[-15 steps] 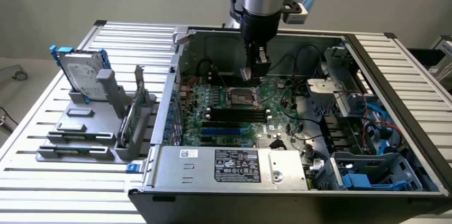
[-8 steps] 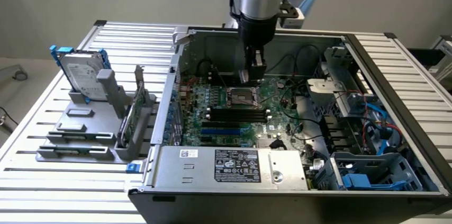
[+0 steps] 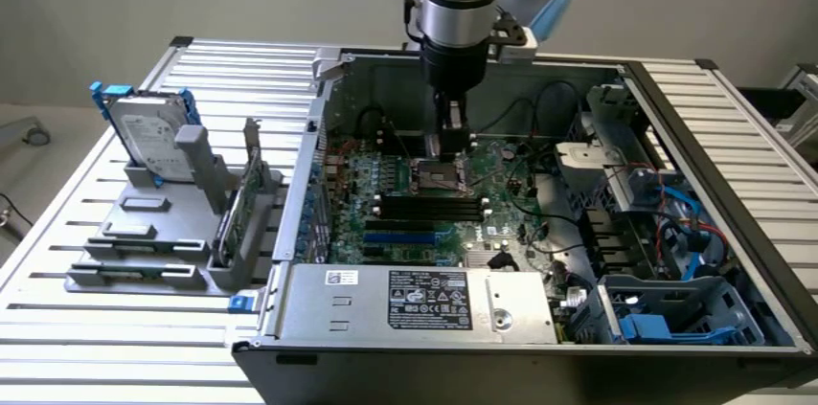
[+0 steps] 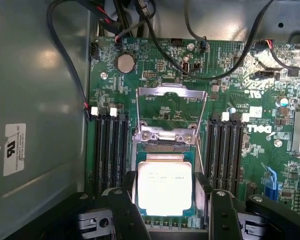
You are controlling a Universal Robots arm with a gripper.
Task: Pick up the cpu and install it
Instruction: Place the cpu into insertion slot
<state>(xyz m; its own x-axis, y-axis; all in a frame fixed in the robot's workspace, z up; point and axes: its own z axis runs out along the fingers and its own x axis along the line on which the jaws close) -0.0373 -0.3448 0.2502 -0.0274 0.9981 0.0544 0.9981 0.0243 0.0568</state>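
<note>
— Where is the cpu (image 4: 165,185)?
— At the motherboard socket (image 4: 166,136), retaining frame (image 4: 171,91) raised, we report. Gripper (image 4: 168,200) straddles it; clamped or released, we cannot tell. Frame unlatched: installation unfinished.

exterior view raised, set back, angled down into open computer case (image 3: 511,376) on slatted surface (image 3: 77,328), wrist view close above hand (image 4: 167,215), facing straight down, both share motherboard socket (image 3: 435,175) beneath hand
</note>
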